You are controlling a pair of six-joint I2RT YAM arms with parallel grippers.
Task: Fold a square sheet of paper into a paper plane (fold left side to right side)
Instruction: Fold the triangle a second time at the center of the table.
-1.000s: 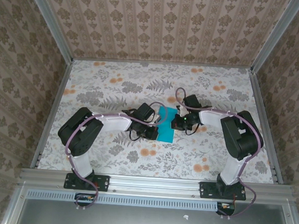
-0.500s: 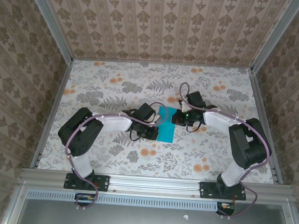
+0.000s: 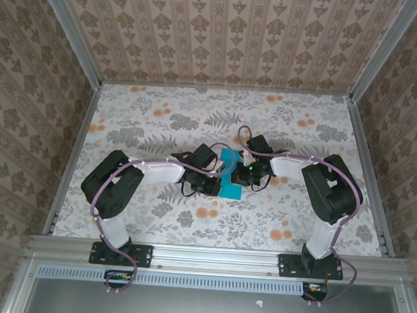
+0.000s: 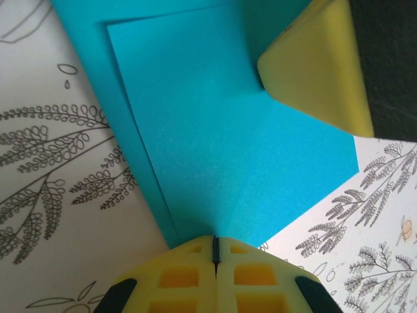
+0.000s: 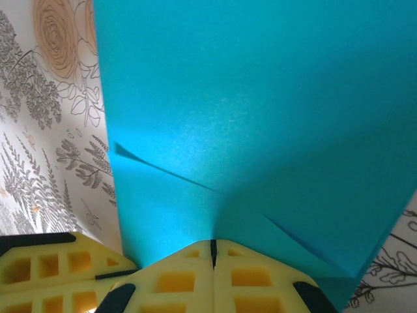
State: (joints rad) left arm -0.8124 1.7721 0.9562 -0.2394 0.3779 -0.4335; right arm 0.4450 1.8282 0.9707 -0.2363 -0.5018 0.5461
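Note:
The square sheet of paper (image 3: 232, 190) is bright cyan and lies folded at the table's middle, between the two wrists. In the left wrist view the paper (image 4: 221, 143) shows an upper layer whose edge runs a little inside the lower one. My left gripper (image 4: 215, 240) is shut, its tips resting on the paper's near edge. My right gripper (image 5: 212, 242) is also shut and presses on the paper (image 5: 260, 104), where shallow creases show. From above, the left gripper (image 3: 212, 185) sits at the sheet's left side and the right gripper (image 3: 244, 177) at its right. The paper plane is not seen.
The floral tablecloth (image 3: 161, 117) spreads around the sheet. Aluminium rails (image 3: 73, 147) and wallpapered walls close the table on three sides. The right gripper's yellow finger (image 4: 313, 65) reaches over the paper's right side in the left wrist view.
My right gripper has slid leftward and nearer, further onto the paper, and its elbow has swung back in. The left arm has stayed still.

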